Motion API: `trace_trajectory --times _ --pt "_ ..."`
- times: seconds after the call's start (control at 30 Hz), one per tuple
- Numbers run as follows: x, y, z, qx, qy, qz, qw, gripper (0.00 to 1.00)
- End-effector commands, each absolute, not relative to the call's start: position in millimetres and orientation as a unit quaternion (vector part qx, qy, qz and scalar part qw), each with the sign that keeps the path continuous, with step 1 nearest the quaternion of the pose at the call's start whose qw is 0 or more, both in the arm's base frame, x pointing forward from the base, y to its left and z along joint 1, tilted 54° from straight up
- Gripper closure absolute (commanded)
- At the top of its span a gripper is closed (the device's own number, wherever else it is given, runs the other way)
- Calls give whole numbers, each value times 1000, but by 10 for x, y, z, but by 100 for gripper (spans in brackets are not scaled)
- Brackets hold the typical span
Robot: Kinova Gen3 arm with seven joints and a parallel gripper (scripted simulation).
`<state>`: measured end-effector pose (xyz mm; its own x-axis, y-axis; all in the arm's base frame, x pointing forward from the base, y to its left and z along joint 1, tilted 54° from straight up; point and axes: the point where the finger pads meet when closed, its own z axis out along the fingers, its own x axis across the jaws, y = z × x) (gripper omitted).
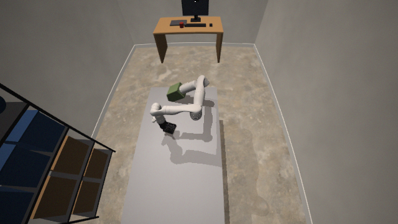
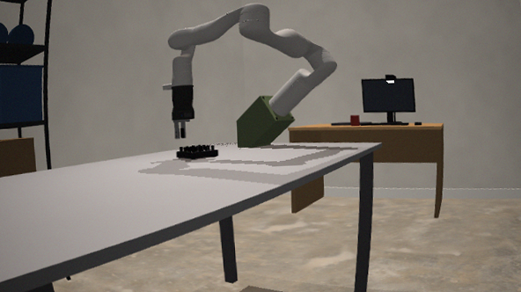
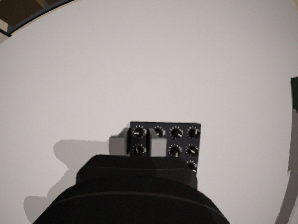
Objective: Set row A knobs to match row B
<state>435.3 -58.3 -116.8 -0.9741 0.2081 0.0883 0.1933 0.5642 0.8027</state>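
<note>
The black knob box (image 2: 196, 152) stands on its feet on the grey table, near the arm's base. In the top view the knob box (image 1: 171, 127) is partly covered by the wrist. My gripper (image 2: 180, 134) hangs upright a short way above the box's left end. Its fingers are partly apart with nothing between them and do not touch any knob. In the wrist view the knob box (image 3: 166, 143) lies just beyond my dark gripper body (image 3: 140, 209), which hides its near rows. The knobs are close enough there for me to see their white lines and marks.
The arm's green base block (image 2: 259, 121) sits on the table just behind and to the right of the box. A shelf rack (image 1: 37, 162) stands off the table's left side. A desk with a monitor (image 1: 188, 28) is far behind.
</note>
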Motion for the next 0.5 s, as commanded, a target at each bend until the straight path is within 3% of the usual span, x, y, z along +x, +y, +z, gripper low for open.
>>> trace_trajectory --times 0.0,0.03,0.47 --pt "4356 -594 -1164 114 884 452 9 54" --pt "4356 -594 -1164 114 884 452 9 0" --pt "4310 -899 -939 114 885 452 9 0"
